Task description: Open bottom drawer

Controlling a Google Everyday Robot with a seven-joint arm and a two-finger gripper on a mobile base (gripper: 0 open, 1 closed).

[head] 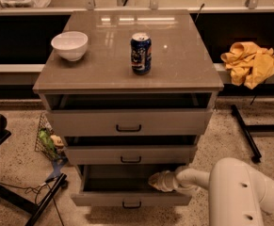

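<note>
The bottom drawer [103,199] is the lowest of three in the grey-beige cabinet [127,74]. It stands pulled out furthest, its dark inside showing, with a small black bar handle [132,204] on its shallow front. My gripper [156,181] reaches in from the lower right on a white arm [240,192]. It sits over the right part of the drawer's open inside, just behind the front panel. The middle drawer [130,154] and top drawer [127,122] are also slightly open.
A white bowl [69,45] and a blue can [141,53] stand on the cabinet top. A yellow cloth [250,62] lies on the ledge at right. A wire basket [49,140] sits left of the cabinet, a black stand's legs [37,201] at lower left.
</note>
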